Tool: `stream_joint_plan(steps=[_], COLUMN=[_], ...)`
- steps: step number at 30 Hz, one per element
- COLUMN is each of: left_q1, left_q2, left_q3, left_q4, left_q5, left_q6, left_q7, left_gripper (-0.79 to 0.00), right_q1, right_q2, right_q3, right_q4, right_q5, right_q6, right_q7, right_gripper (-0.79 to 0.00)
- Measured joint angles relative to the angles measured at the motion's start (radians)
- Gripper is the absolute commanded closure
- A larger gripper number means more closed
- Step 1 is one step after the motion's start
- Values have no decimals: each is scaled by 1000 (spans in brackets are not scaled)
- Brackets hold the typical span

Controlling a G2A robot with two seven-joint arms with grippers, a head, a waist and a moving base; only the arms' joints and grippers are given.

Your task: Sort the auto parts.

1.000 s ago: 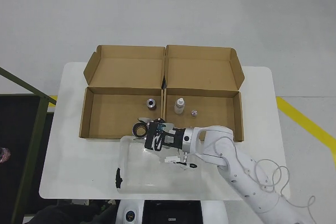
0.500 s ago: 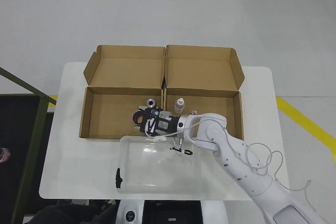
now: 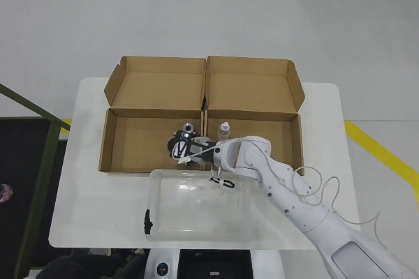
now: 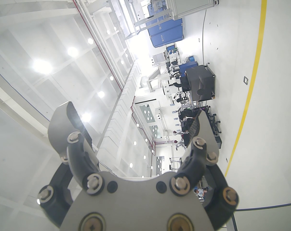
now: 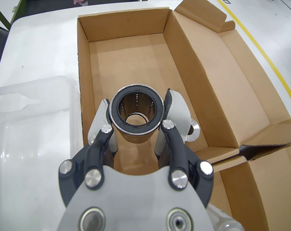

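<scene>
Right pincer (image 5: 137, 104) clamped on bearing (image 5: 135, 134), arm stretched over cardboard box (image 3: 136, 143); left pincer (image 4: 132, 118) spread apart.

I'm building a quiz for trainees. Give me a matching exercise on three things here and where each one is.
1 black-rimmed metal cylinder bearing
2 small white plastic bottle
3 clear plastic bin

A on the white table
B held in the right claw
C sitting loose in a brown cardboard box

Pairs: 1-B, 2-C, 3-A.
</scene>
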Motion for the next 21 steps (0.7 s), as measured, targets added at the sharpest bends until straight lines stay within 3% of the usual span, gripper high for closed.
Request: stream_joint_plan(steps=[8,11,17,21], left_q1=[0,0,0,0], left_q2=[0,0,0,0], left_q3=[0,0,0,0], left_q4=[0,0,0,0], left_q5=[0,0,0,0], left_q6=[0,0,0,0], left_q7=[0,0,0,0], left_gripper=[-785,-785,-785,-785], right_q1=[36,43,49,51], right_q2=[-18,-24,-33,-36], right_q3=[-27,-37,-48,-46], right_q4=[72,91,117,131], right_q5=[-20,-24,-32,-38], right_q6=[-6,-7,-7,-9], right_q7=[7,5,1,1], right_gripper=[0,-114,-166,-292])
